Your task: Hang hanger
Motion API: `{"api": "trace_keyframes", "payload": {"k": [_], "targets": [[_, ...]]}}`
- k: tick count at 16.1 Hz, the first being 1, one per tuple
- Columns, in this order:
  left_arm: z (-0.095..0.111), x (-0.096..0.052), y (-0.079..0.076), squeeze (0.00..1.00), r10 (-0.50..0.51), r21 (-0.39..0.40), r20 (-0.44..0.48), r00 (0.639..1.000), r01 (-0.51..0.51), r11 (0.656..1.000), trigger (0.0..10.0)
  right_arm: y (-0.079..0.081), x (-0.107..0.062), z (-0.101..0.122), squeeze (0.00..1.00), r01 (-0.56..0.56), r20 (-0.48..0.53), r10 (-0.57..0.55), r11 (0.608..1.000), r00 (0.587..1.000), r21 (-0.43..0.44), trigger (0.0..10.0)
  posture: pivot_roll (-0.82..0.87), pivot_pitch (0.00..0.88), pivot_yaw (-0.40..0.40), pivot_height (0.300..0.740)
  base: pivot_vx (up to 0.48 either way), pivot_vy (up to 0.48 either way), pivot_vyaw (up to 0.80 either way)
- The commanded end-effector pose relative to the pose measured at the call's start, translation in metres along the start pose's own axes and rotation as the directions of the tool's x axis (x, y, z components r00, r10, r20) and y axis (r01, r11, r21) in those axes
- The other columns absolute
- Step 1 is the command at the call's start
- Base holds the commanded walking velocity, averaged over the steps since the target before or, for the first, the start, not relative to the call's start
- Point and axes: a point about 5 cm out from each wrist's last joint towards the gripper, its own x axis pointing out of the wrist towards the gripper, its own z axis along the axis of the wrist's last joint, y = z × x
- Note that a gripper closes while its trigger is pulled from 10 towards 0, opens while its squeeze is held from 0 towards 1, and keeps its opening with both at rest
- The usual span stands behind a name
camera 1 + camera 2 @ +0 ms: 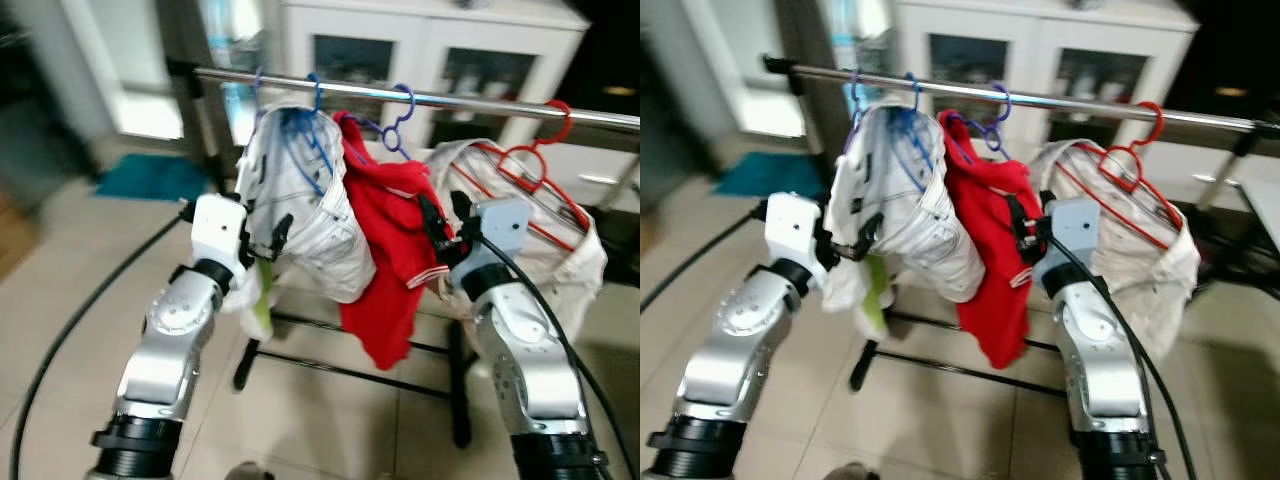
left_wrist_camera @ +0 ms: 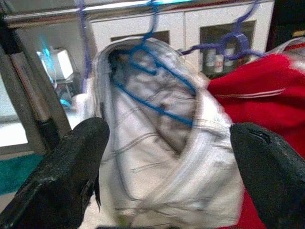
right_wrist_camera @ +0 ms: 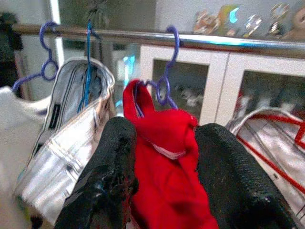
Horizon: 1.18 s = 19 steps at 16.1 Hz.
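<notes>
A steel rail point(image 1: 450, 100) carries four loaded hangers. Among them, a blue hanger point(image 1: 315, 140) holds a white garment point(image 1: 310, 215), a purple hanger point(image 1: 395, 120) holds a red garment point(image 1: 385, 270), and a red hanger point(image 1: 535, 160) holds a pale garment point(image 1: 560, 250). My left gripper point(image 1: 270, 238) is raised against the white garment's left side and stands open; in the left wrist view its fingers point(image 2: 71, 171) are spread wide with the garment just beyond. My right gripper point(image 1: 445, 222) is open at the red garment's right edge, with red cloth point(image 3: 167, 191) showing between its fingers.
A white glass-door cabinet point(image 1: 420, 40) stands behind the rail. The rack's black base bars point(image 1: 340, 370) cross the tiled floor below the clothes. A black cable point(image 1: 70, 330) curves over the floor on the left, near a teal mat point(image 1: 150, 175).
</notes>
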Motion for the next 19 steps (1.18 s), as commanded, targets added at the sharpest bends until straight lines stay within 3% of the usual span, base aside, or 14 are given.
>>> {"api": "trace_keyframes", "payload": {"k": [1, 4, 7, 10, 11, 12, 13, 15, 19], "targets": [[0.004, 0.001, 0.001, 0.0, -0.003, 0.02, 0.014, 1.0, 0.003, 1.0, 10.0, 0.0, 0.001, 0.004, 0.0, 0.003, 0.016, -0.003, 1.0, 1.0, 0.012, 10.0, -0.08, 0.038, 0.003, 0.74, 0.0, -0.371, 0.8], [0.004, 0.002, 0.001, 0.0, -0.016, 0.031, 0.011, 1.0, 0.015, 0.999, 10.0, -0.005, 0.0, 0.003, 0.0, 0.055, 0.026, -0.054, 0.997, 0.998, -0.047, 10.0, -0.09, 0.036, 0.01, 0.74, 0.0, -0.216, 0.53], [0.005, 0.003, 0.001, 0.0, -0.026, 0.035, 0.011, 1.0, 0.026, 0.999, 10.0, -0.011, -0.002, 0.0, 0.0, 0.086, 0.002, -0.086, 0.994, 0.996, 0.07, 10.0, -0.09, 0.037, 0.015, 0.74, 0.0, 0.0, 0.0], [0.005, 0.003, 0.002, 0.0, -0.033, 0.015, 0.015, 0.999, 0.033, 0.999, 10.0, -0.01, -0.003, 0.011, 0.0, 0.077, 0.092, -0.104, 0.961, 0.99, 0.264, 10.0, -0.08, 0.034, 0.017, 0.74, 0.0, 0.0, 0.0], [0.005, 0.003, 0.002, 0.0, -0.037, 0.006, 0.017, 0.999, 0.037, 0.999, 10.0, -0.01, -0.002, 0.011, 0.0, 0.086, 0.083, -0.114, 0.955, 0.99, 0.283, 10.0, -0.08, 0.034, 0.017, 0.74, 0.0, 0.0, 0.0], [0.006, 0.004, 0.001, 0.0, -0.042, -0.007, 0.023, 0.999, 0.042, 0.999, 10.0, -0.01, -0.002, 0.006, 0.0, 0.11, 0.033, -0.121, 0.968, 0.992, 0.223, 10.0, -0.08, 0.034, 0.016, 0.74, 0.0, 0.0, 0.0], [0.009, 0.005, 0.0, 0.0, -0.039, -0.028, 0.033, 0.999, 0.04, 0.999, 10.0, -0.01, 0.0, -0.004, 0.0, 0.12, -0.056, -0.114, 0.987, 0.992, 0.107, 10.0, -0.08, 0.034, 0.016, 0.74, 0.0, 0.0, 0.0], [0.009, 0.006, -0.001, 0.0, -0.046, -0.018, 0.035, 0.998, 0.047, 0.999, 10.0, -0.014, 0.0, -0.006, 0.0, 0.143, -0.073, -0.14, 0.988, 0.988, 0.05, 10.0, -0.08, 0.031, 0.017, 0.74, 0.0, 0.0, 0.0], [0.01, 0.006, -0.002, 0.0, -0.064, -0.068, 0.058, 0.996, 0.068, 0.995, 10.0, -0.016, 0.0, -0.002, 0.0, 0.167, -0.049, -0.165, 0.984, 0.985, 0.053, 10.0, -0.09, 0.019, 0.017, 0.74, 0.212, 0.0, -0.2]]}}
